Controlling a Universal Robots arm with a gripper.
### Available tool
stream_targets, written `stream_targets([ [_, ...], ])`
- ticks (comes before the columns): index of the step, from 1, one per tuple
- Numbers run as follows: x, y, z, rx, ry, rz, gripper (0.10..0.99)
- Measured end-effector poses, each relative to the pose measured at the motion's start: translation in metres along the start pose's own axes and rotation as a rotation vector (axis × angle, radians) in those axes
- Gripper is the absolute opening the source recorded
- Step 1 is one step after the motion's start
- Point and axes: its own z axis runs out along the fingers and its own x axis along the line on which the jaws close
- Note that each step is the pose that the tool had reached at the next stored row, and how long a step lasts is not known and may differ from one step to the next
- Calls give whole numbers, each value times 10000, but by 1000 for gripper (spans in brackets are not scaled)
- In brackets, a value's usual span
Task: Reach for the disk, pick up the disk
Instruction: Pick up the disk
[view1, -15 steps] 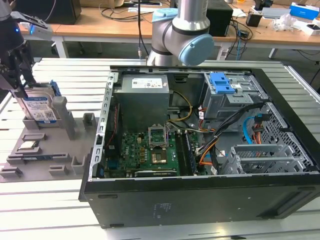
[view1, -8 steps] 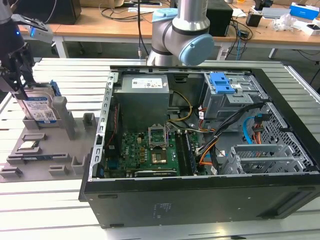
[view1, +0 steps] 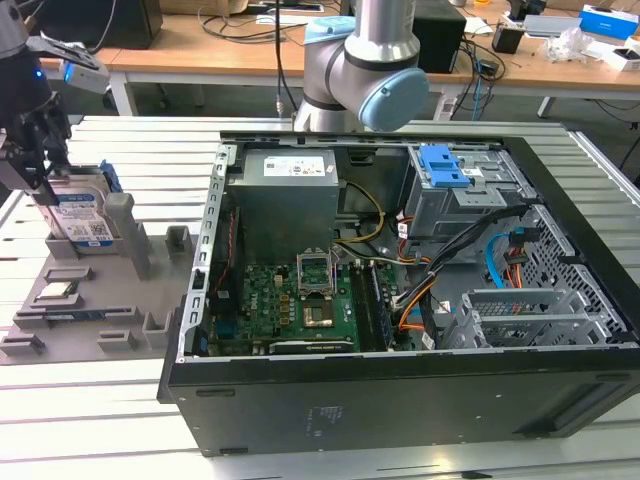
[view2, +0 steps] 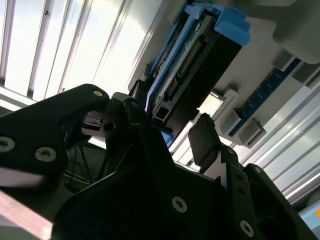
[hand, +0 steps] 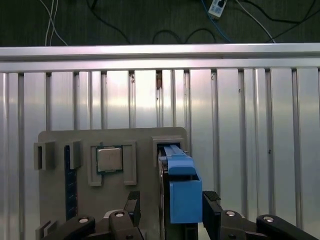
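Note:
The disk (view1: 84, 216) stands on edge in a slot of the grey holder tray (view1: 105, 300) at the exterior view's left, its white-and-blue label facing out. My gripper (view1: 44, 186) hangs directly over its top edge. In the first wrist view the disk's blue bracket (hand: 183, 197) lies between my two black fingers (hand: 132, 204), which straddle it with a gap on one side. The second wrist view shows the disk's dark connector edge (view2: 192, 75) just beyond the open gripper (view2: 170, 125). Nothing is gripped.
A small square silver chip (hand: 109, 159) sits in a tray pocket beside the disk. An open computer case (view1: 400, 270) with a blue drive-bay latch (view1: 445, 166) takes up the middle and right of the slatted metal table (view1: 120, 420). My arm's base (view1: 365, 70) stands behind it.

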Motion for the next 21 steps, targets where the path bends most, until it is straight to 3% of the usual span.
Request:
stream_targets([
  [7,-58,-15,89,1,4,-113,600],
  [13,-63,-20,152,-1,8,-161,600],
  [14,-64,-20,155,53,6,-160,600],
  [15,-64,-20,157,240,4,-161,600],
  [16,-63,-21,158,355,4,-161,600],
  [19,-63,-21,158,364,4,-162,600],
  [21,-62,38,161,363,4,-161,600],
])
